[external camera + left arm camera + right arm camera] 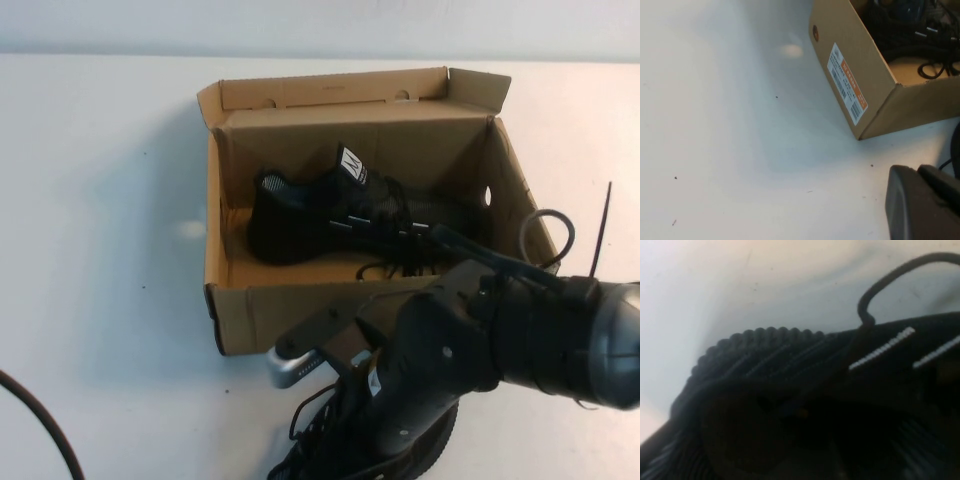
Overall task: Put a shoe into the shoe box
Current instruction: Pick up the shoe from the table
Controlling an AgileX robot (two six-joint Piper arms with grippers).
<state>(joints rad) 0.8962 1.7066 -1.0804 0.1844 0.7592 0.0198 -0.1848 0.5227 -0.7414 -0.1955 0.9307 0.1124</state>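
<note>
While one black knit shoe (320, 215) lay on its side inside the open brown shoe box (240, 310), its white tongue label with a dark mark facing up and its laces trailing across the cardboard floor, a second matching shoe (330, 440) sat on the white table (100, 250) just in front of the box's near wall. The box's flap lid (340, 88) stood upright along the far side. The right arm reached in from the right side, and the right gripper (345, 365) hung directly over the second shoe outside the box; its jaws were spread apart and grasped nothing that could be seen. In the right wrist view, that shoe's ribbed black sole edge and short white dashes filled the frame at very close range. The left gripper (920, 200) was clenched shut and empty, held high over the table near the box's end wall, which carried a white and orange label (846, 82) and a small round hole (815, 33).
</note>
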